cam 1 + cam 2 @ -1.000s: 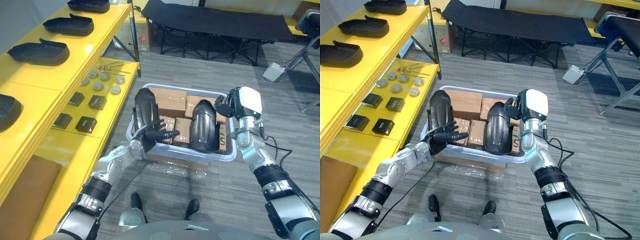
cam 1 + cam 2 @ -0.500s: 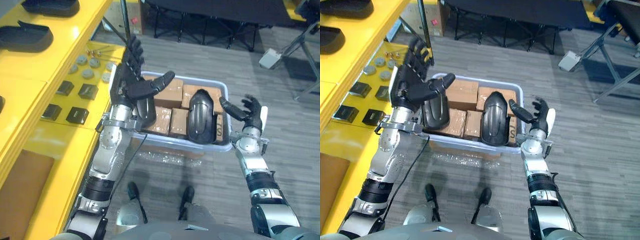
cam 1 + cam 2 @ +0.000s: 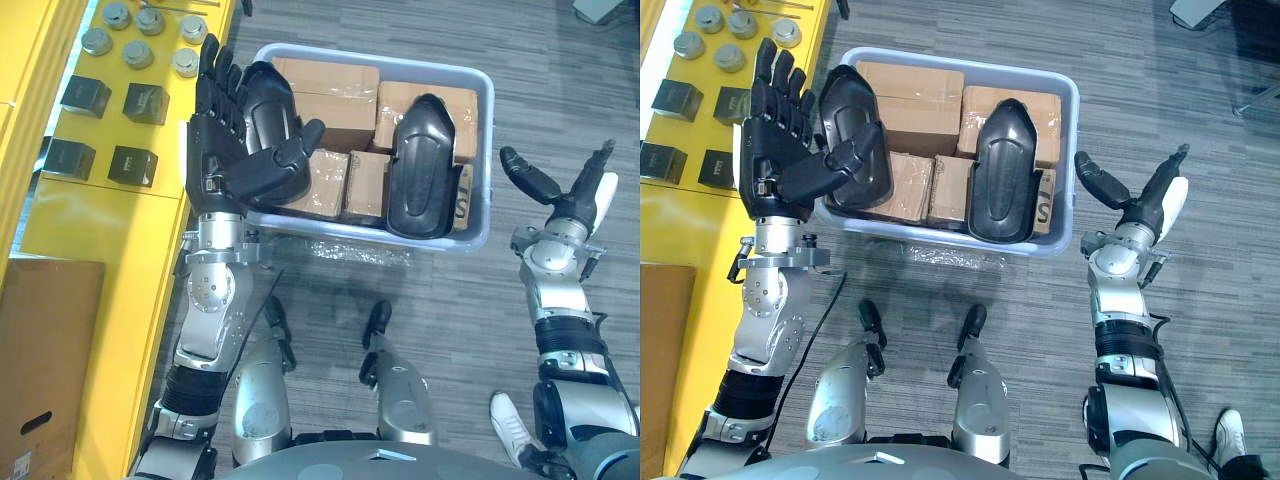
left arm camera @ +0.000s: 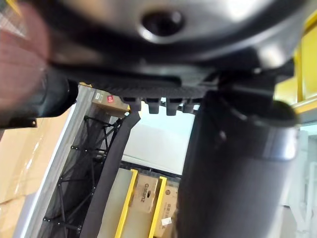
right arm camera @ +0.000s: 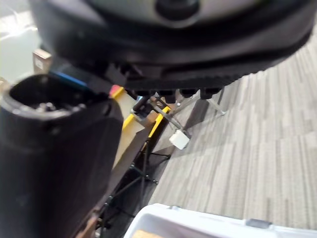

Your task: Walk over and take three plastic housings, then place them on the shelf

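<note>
Two black plastic housings stand on the brown cartons in a pale tub (image 3: 472, 80) on the floor: one at the left (image 3: 268, 92), one at the right (image 3: 422, 165). My left hand (image 3: 228, 160) is raised in front of the left housing, fingers straight and spread, thumb across, holding nothing. My right hand (image 3: 562, 198) hangs open to the right of the tub, apart from its wall and from the right housing (image 3: 1002, 170). The left hand (image 3: 778, 155) partly covers the left housing (image 3: 855, 130).
A yellow shelf (image 3: 85, 215) runs along the left, bearing small black boxes (image 3: 132, 165) and round metal parts (image 3: 138, 52). A brown carton (image 3: 40, 370) sits on it nearer me. Grey plank floor (image 3: 440, 320) lies around the tub.
The camera has tilted down. My right hand opened and drew off to the tub's right. My left hand rose from the left housing, fingers straight.
</note>
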You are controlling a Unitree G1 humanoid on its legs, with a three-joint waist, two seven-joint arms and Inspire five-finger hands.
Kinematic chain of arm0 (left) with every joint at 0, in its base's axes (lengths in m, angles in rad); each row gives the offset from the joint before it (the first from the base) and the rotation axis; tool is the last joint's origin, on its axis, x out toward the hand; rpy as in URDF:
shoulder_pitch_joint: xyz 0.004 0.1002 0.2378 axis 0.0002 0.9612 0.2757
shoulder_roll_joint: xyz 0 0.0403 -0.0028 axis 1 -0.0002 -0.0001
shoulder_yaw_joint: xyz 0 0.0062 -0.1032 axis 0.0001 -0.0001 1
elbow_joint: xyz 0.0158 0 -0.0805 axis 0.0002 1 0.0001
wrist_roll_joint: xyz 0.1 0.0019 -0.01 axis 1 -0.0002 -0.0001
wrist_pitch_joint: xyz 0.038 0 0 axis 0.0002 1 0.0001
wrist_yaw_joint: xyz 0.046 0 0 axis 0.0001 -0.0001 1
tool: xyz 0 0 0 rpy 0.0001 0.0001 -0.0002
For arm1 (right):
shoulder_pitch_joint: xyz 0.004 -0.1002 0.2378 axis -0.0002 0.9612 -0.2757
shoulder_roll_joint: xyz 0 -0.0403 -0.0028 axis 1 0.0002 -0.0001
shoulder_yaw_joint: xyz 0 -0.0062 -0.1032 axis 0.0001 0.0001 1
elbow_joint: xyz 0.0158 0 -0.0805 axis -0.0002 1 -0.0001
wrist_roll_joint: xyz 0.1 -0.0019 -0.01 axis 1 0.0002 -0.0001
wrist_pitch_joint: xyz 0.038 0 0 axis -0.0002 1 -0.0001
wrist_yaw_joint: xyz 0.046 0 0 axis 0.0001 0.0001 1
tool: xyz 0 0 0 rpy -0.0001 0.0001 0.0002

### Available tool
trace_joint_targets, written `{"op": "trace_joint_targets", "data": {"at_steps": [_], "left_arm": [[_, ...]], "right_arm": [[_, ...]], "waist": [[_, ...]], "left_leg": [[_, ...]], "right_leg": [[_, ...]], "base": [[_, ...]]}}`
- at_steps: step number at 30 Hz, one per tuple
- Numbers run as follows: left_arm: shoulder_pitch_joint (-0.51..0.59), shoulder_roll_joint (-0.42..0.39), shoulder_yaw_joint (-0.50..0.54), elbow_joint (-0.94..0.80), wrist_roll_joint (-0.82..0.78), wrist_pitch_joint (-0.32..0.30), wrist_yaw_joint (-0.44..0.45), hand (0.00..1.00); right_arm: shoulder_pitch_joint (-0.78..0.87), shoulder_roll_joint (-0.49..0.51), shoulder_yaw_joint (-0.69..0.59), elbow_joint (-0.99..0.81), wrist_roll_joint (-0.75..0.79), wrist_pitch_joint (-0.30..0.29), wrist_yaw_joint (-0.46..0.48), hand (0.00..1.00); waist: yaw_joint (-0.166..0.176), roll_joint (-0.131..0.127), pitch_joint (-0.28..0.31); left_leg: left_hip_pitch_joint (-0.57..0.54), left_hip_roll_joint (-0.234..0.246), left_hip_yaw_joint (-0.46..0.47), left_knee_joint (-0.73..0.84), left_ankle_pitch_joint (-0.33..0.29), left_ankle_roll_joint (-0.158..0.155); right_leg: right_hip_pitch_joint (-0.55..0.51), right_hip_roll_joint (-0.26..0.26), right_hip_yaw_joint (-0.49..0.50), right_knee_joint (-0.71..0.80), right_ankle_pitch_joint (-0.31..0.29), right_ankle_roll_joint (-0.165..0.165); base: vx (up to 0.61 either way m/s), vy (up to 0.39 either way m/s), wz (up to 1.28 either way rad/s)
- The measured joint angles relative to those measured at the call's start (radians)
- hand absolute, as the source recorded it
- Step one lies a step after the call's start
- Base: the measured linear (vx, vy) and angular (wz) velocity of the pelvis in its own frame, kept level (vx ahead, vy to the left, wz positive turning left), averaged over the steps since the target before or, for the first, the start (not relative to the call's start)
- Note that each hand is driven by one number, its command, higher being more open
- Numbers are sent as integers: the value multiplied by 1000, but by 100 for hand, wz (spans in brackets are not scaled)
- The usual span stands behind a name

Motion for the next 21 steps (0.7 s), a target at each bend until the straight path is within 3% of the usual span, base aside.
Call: {"op": "trace_joint_targets", "data": {"at_steps": [8,14,21], "left_arm": [[-4,0,-38,1,-5,-4,-21,100],[-3,-1,-60,1,-5,-4,-55,100],[13,-9,-85,1,-5,-4,-72,100]], "right_arm": [[-114,-84,71,92,-5,82,112,100],[-160,-112,110,120,-42,83,134,100],[-176,-112,141,120,-82,35,103,100]], "waist": [[9,35,36],[26,46,42],[28,48,42]], "left_leg": [[-82,9,-19,63,-25,9],[-102,0,-37,61,-17,15],[-103,-12,-40,57,-16,18]], "right_leg": [[-56,-4,-4,26,-1,-1],[-63,-10,-26,31,-2,-3],[-64,-21,-28,36,-3,-2]], "base": [[-11,4,2],[-10,6,11],[2,14,3]]}}
